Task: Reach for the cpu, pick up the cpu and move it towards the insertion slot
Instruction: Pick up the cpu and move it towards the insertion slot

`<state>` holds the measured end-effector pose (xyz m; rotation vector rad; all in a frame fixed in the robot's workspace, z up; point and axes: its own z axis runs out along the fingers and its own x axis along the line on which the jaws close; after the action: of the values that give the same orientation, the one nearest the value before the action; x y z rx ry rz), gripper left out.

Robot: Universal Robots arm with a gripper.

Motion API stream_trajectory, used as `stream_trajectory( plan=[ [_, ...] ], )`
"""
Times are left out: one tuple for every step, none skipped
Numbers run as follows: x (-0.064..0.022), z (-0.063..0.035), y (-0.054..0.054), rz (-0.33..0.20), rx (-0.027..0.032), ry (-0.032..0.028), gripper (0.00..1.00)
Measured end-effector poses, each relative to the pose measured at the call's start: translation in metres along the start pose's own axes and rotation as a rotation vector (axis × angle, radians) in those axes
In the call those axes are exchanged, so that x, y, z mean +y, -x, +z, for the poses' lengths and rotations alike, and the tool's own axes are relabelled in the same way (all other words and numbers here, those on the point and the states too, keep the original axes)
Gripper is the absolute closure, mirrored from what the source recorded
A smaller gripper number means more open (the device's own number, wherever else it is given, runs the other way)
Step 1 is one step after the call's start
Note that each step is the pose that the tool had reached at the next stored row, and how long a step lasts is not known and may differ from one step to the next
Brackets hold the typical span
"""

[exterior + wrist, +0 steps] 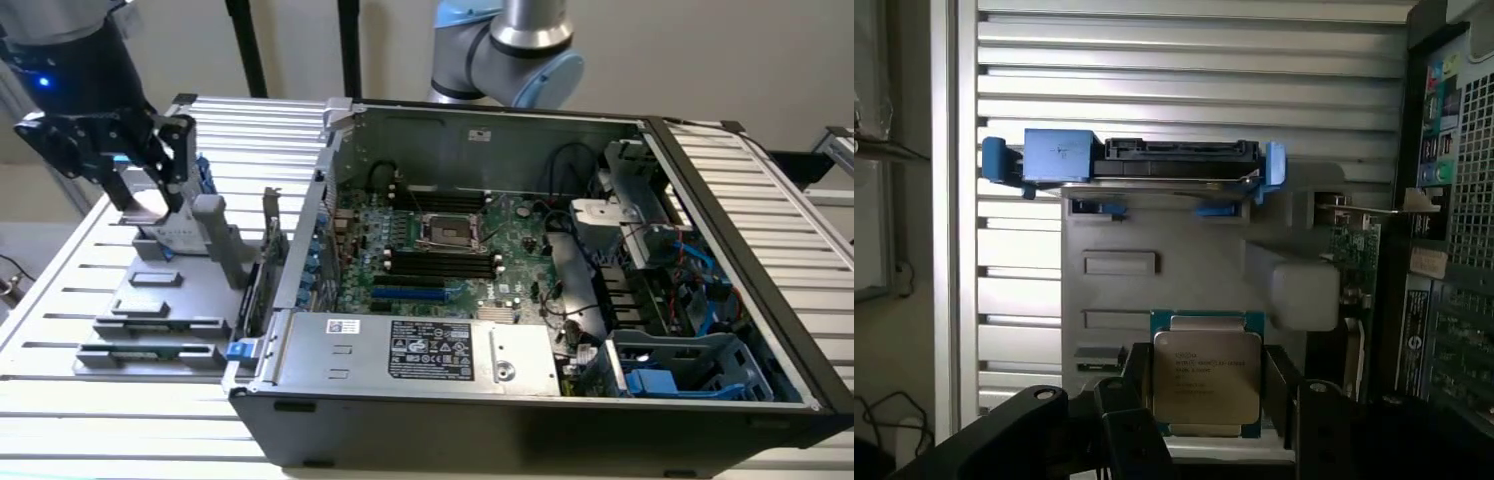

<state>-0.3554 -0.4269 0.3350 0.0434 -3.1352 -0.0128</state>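
Pincer [1209,365] spread, fingers [1119,420] flanking cpu [1206,388] on two opposite edges; cpu gripped. Cpu is held flat in the air above grey tray, outside computer case [534,400], off case's side at exterior view's left. Insertion slot [447,232] inside case, well apart from cpu; case wall stands between, open room above.

The end effector [144,208] hangs over the grey tray [211,300] beside the computer case [534,405].
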Motion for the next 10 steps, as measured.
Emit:
stream_trajectory(
  plan=[
    [-0.0001,-0.0046,0.004,0.0,0.0009,0.0002,0.45],
    [-0.0002,-0.0092,0.009,0.0,0.0019,0.0006,0.45],
    [-0.0003,-0.0134,0.014,0.0,0.0023,0.0013,0.45],
    [-0.0003,-0.0173,0.018,0.0,0.0029,0.002,0.45],
    [-0.0005,-0.0206,0.023,0.0,0.0037,0.0025,0.45],
    [-0.0006,-0.0231,0.027,0.0,0.0042,0.0034,0.45],
    [-0.0007,-0.0249,0.032,-0.001,0.0045,0.0044,0.45],
    [-0.0008,-0.0262,0.036,0.0,0.0046,0.0055,0.45],
    [-0.0009,-0.0274,0.041,0.0,0.0047,0.0072,0.45],
    [-0.001,-0.0285,0.045,0.0,0.0047,0.0091,0.45]
  ],
)
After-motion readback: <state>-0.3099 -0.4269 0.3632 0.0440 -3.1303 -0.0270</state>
